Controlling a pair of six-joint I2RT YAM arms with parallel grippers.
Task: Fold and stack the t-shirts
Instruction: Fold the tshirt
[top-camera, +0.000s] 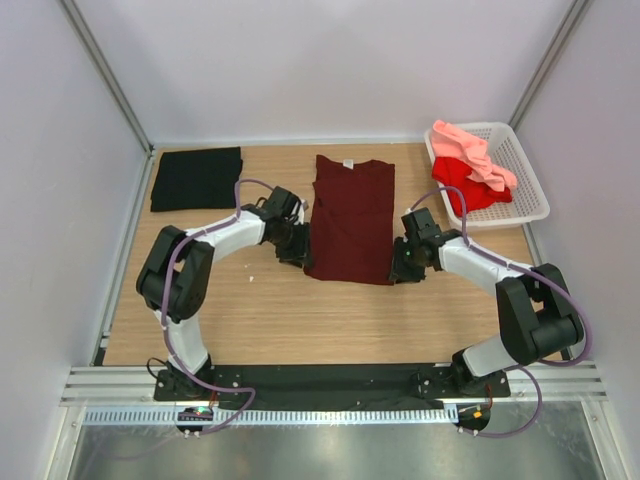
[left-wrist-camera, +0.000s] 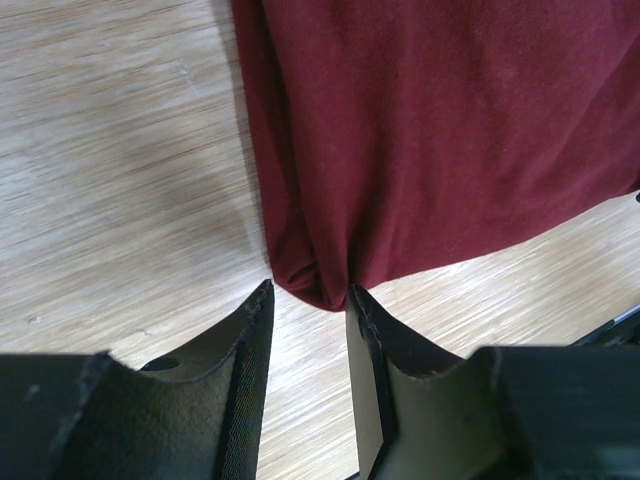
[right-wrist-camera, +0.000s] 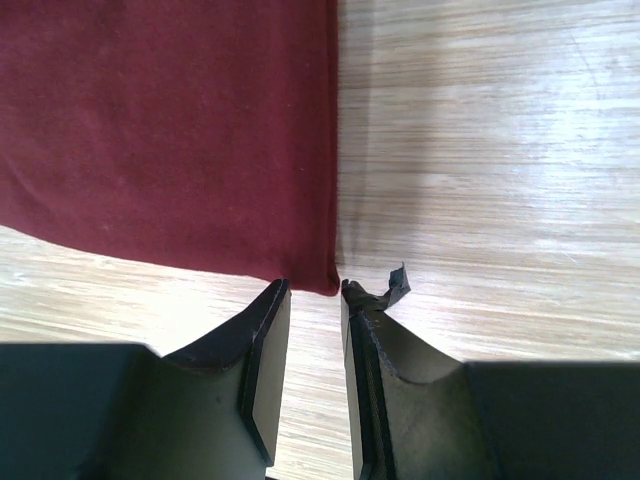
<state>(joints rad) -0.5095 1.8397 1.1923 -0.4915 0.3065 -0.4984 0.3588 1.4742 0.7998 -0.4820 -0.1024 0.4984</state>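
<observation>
In the top view, the dark maroon shirt (top-camera: 350, 215) lies flat in the middle of the table (top-camera: 300, 330). It looks like a long strip, so I think its sides are already folded in. A black shirt (top-camera: 197, 178) lies folded in the upper left. A pink shirt (top-camera: 465, 145) and a red shirt (top-camera: 470, 188) wait in the white basket (top-camera: 528, 175) in the upper right. Your left gripper (top-camera: 292, 247) sits at the lower left corner of the maroon shirt. Your right gripper (top-camera: 405, 262) sits at the lower right corner.

In the left wrist view, the maroon shirt fills the upper right of the frame. Its bunched corner pokes down right at the tips of the two fingers (left-wrist-camera: 240, 370). The fingers stand apart and do not pinch anything yet.

In the right wrist view, the shirt fills the upper left. Its corner sits just above the finger tips (right-wrist-camera: 262, 350). There is a small gap between the fingers, and they hold nothing.

So you seem to be at the step of grabbing the bottom edge. Next, push both grippers a little forward so each corner goes between the fingers. Then close both and lift together. Carry the bottom edge up toward the neck and keep both sides even.
</observation>
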